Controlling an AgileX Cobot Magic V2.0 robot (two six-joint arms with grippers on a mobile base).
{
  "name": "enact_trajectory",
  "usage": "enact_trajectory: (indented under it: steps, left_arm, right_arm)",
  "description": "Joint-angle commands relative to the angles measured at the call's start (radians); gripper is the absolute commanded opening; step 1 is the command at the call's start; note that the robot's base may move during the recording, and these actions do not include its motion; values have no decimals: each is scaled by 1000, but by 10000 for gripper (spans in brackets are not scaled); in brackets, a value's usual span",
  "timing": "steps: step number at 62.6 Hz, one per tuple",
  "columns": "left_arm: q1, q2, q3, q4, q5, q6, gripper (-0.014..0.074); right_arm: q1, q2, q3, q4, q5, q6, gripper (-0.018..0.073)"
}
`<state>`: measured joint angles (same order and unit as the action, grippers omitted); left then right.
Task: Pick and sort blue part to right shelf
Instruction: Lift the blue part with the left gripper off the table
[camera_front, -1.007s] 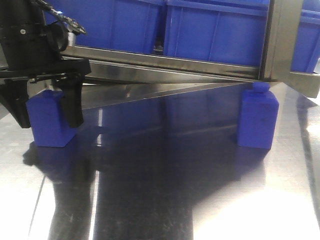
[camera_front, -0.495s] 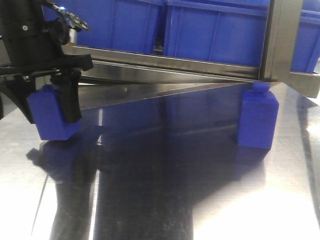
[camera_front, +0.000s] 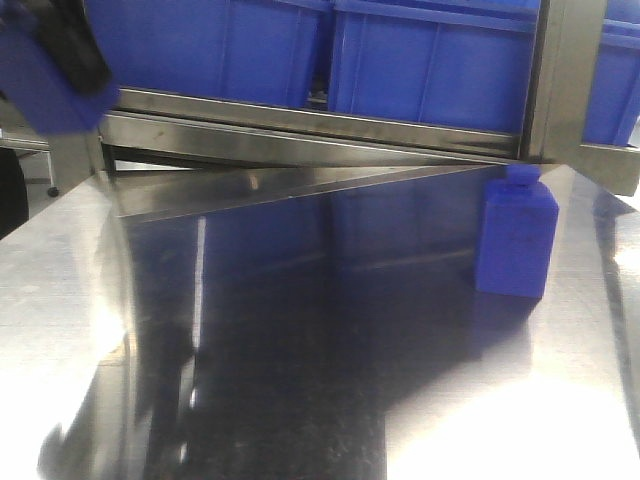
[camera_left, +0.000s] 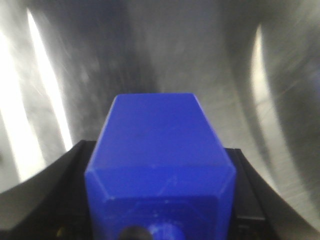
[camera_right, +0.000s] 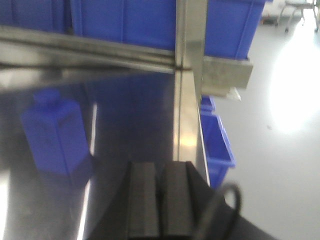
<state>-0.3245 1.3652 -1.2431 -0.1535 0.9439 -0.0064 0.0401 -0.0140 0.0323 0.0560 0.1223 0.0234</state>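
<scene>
A blue part (camera_front: 45, 95) hangs blurred at the top left of the front view, well above the steel table (camera_front: 300, 380). My left gripper (camera_front: 75, 40) is shut on it. In the left wrist view this blue part (camera_left: 160, 150) fills the space between the black fingers (camera_left: 75, 170) of the left gripper (camera_left: 157, 167), with the table far below. A second blue part (camera_front: 515, 240) stands upright at the table's back right, also visible in the right wrist view (camera_right: 55, 135). My right gripper (camera_right: 160, 200) is shut and empty, to the right of that part.
A metal shelf rail (camera_front: 320, 125) runs along the back with blue bins (camera_front: 430, 60) on it. An upright post (camera_front: 565, 80) stands at the right, just behind the second part. A blue bin (camera_right: 217, 145) sits on the floor past the table's right edge.
My left gripper lifted the blue part off the table at the left and carried it up to the top left corner. The second part has not moved.
</scene>
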Motion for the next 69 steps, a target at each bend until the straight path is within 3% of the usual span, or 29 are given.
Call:
enact_trajectory:
  steps: [1,15,32,49,59,64,69]
  left_arm:
    - [-5,-159,67,-4,-165,6,282]
    - [-5,-415,249,36,-329,6,282]
    - [-5,-731,493,96,-486,6,282]
    - [-5,-1028,676,114,-576,6,282]
    - [-5,-1178,730,116,-561,6,282]
    - [-5,-1235,737,116,-559,6,282]
    - [-5,-1276,737,116,-554,6,282]
  right_arm:
    - [-1,-18,-23,50,-178,-1,38]
    - [-1,-18,-81,269,-209,17,38]
    - [-1,21,-354,291,96,6,38]
    - [-1,239,-653,301,363,-241,38]
    - [10,387,-803,410,464,-344,45]
    - [26,447,-854,459,498,-381,104]
    - [51,506,-890,496,554,-421,226]
